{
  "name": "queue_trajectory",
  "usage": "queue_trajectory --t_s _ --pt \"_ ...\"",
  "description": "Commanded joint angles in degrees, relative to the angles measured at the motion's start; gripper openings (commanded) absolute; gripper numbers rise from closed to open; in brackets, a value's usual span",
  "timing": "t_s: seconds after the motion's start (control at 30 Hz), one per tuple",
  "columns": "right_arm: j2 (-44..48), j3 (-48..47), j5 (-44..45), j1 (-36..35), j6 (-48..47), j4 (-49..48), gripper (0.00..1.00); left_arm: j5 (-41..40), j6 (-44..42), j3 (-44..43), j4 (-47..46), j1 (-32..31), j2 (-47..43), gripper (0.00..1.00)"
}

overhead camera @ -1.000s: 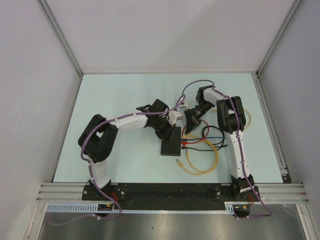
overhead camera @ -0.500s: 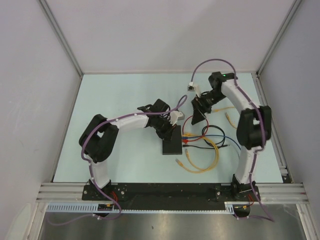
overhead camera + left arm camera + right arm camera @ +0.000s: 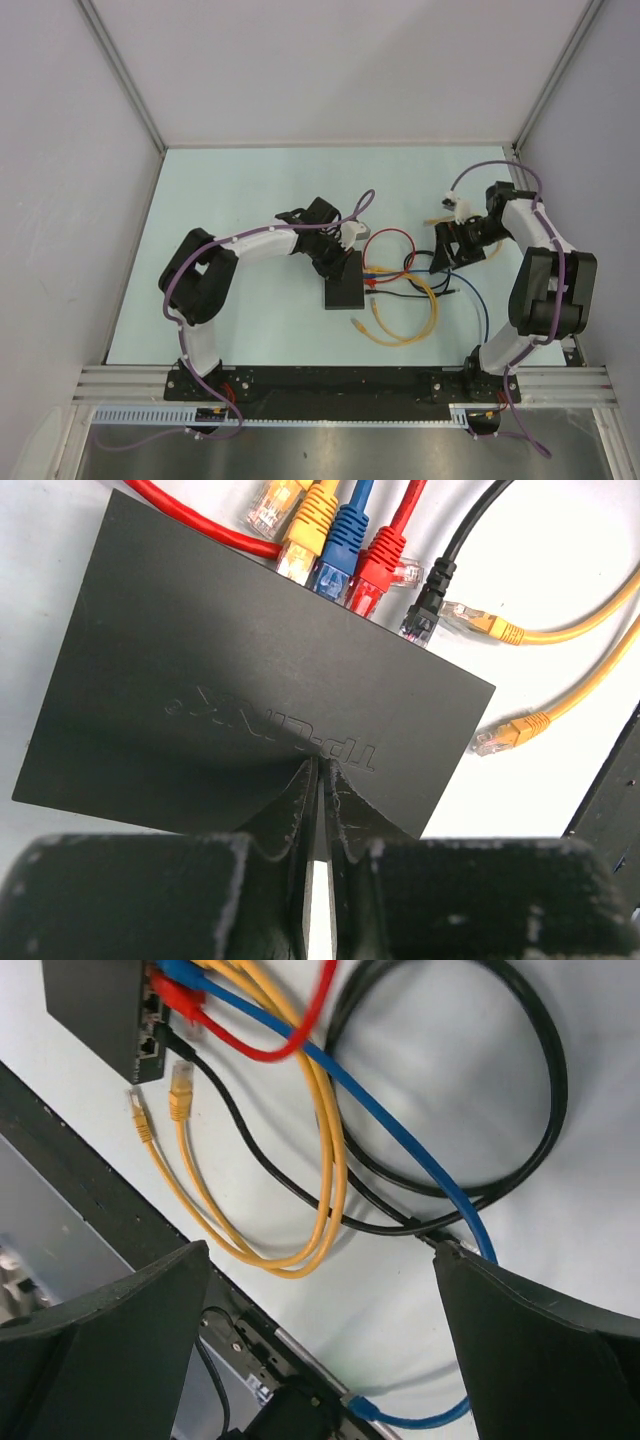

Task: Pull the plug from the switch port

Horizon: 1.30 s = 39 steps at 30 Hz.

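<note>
The switch (image 3: 250, 690) is a flat black box; it also shows in the top view (image 3: 343, 293) and in the right wrist view (image 3: 95, 1005). Yellow (image 3: 308, 525), blue (image 3: 340, 552), red (image 3: 375, 572) and black (image 3: 424, 608) plugs sit in its port row. Another yellow plug (image 3: 270, 505) lies across the red cable beside the row, apparently out of a socket. My left gripper (image 3: 318, 772) is shut, tips pressed on the switch's top. My right gripper (image 3: 322, 1250) stands wide open over the cables, right of the switch (image 3: 447, 252), holding nothing.
Two loose yellow plugs (image 3: 485, 623) (image 3: 512, 730) lie on the table near the switch's corner. Red, blue, black and yellow cable loops (image 3: 405, 320) spread between the switch and the right arm. The black base rail (image 3: 320, 383) runs along the near edge.
My right gripper left the switch's port side, swung back and out to the right, and opened wide. The cables hardly moved. The left gripper stayed on the switch.
</note>
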State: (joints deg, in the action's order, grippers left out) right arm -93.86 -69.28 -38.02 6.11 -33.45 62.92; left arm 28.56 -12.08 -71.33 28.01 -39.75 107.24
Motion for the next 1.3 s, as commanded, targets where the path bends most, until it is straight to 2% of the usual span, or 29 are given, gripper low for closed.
queue_trajectory --t_s 0.0,0.13,0.3,0.33,0.6,0.63,0.73,1.0,1.17,1.27 --pt "-0.2 3.4 -2.3 0.9 0.8 2.6 1.00 -0.9 -1.2 -0.9 -0.1 -0.3 -0.2 0.11" --pt "-0.8 4.4 -4.2 1.3 2.9 1.9 1.00 -1.3 -1.4 -0.6 -0.1 -0.3 -0.4 0.11" --pt "-6.4 4.4 -6.4 3.6 2.2 2.7 0.98 -1.8 -1.7 -0.8 0.6 -0.9 -0.1 0.11" --pt "-7.2 4.4 -6.7 4.0 2.0 2.7 0.92 -1.9 -1.6 -0.9 0.8 -0.9 0.0 0.12" --pt "-12.1 4.4 -6.0 5.8 2.8 2.2 0.62 -3.0 -2.2 -0.6 1.0 -1.6 0.0 0.12" --pt "-12.5 4.4 -6.1 5.7 2.6 2.1 0.54 -3.1 -2.2 -0.6 1.0 -1.5 0.0 0.11" --pt "-14.1 4.4 -7.2 5.3 1.6 2.7 0.49 -3.4 -2.2 -0.7 1.1 -1.5 0.5 0.12" --pt "-19.3 4.0 -8.0 3.1 -0.3 4.8 0.45 -4.1 -2.5 -1.2 1.4 -1.5 1.1 0.12" --pt "-24.0 3.4 -8.4 4.1 0.1 5.3 0.39 -4.5 -2.8 -0.9 1.5 -1.6 0.9 0.12" --pt "-23.9 3.4 -8.5 4.5 0.1 5.3 0.31 -4.5 -2.9 -0.8 1.4 -1.5 0.8 0.12"
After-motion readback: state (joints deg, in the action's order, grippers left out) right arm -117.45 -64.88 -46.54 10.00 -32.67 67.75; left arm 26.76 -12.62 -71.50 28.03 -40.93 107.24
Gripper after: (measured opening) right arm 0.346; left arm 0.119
